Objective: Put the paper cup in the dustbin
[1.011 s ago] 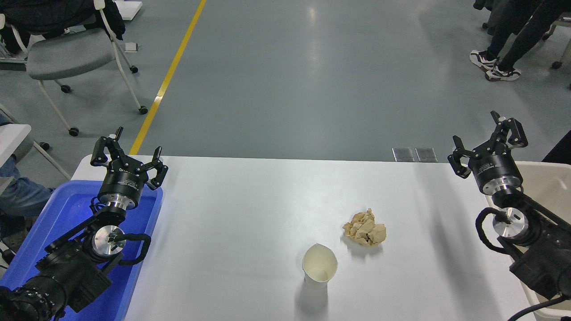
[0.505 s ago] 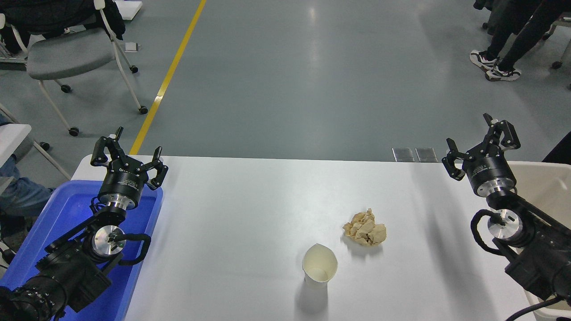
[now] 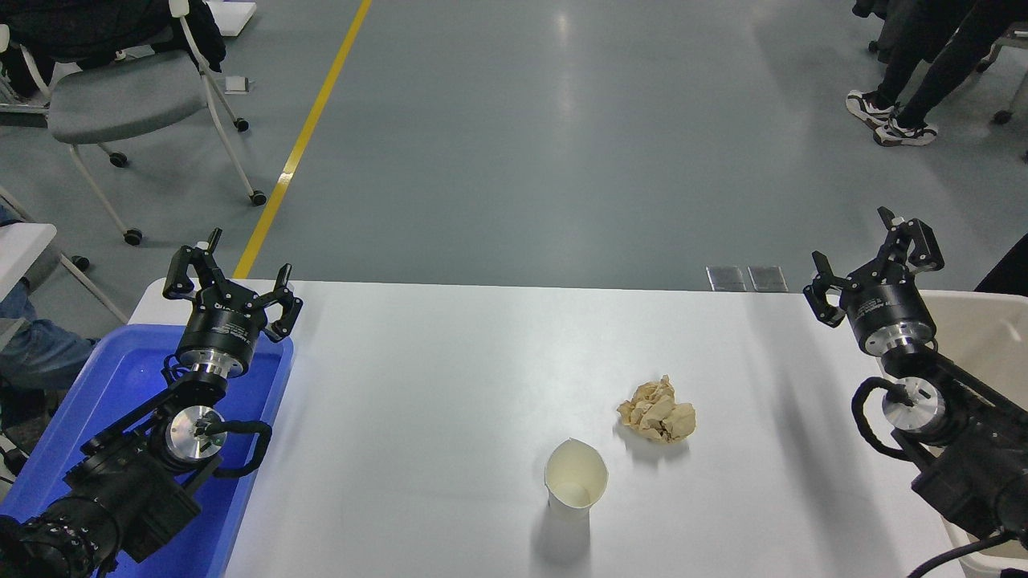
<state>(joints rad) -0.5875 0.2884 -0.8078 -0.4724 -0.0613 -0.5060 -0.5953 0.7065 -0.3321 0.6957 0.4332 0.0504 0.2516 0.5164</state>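
The white paper cup (image 3: 576, 482) stands upright near the table's front edge, cream inside, its rim slightly bent. The beige dustbin (image 3: 988, 333) is at the table's right edge, mostly hidden behind the right arm. My right gripper (image 3: 871, 257) is open and empty, held above the table's far right corner, far from the cup. My left gripper (image 3: 230, 281) is open and empty, parked over the blue tray at the lower left.
A crumpled tan paper ball (image 3: 657, 412) lies just behind and right of the cup. A blue tray (image 3: 120, 377) sits at the table's left edge. A wheeled chair (image 3: 120, 96) and a person's legs (image 3: 903, 88) are on the floor beyond the table.
The right gripper moved slightly down. The cup, the paper ball and the left arm have not moved.
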